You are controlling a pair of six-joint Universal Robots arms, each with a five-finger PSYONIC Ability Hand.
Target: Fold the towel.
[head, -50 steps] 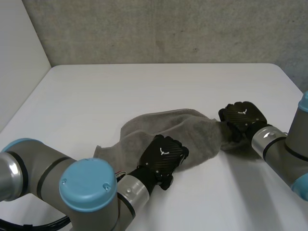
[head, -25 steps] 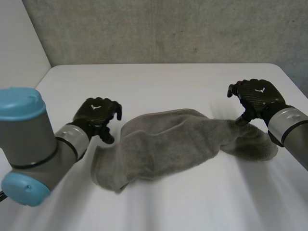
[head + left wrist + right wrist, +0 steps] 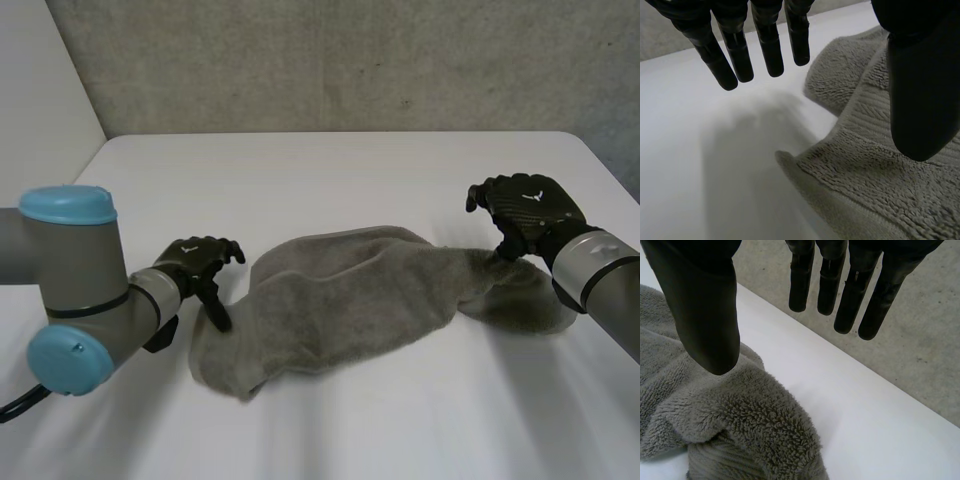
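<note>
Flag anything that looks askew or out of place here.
The grey terry-cloth towel lies bunched and twisted across the white table, neither flat nor folded. The left robot hand and right robot hand hover open at its two ends, gripping nothing.

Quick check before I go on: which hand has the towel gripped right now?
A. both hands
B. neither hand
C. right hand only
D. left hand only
B: the left hand and the right hand are at opposite ends of the crumpled towel, each with straight, spread fingers and no cloth pinched.
</note>
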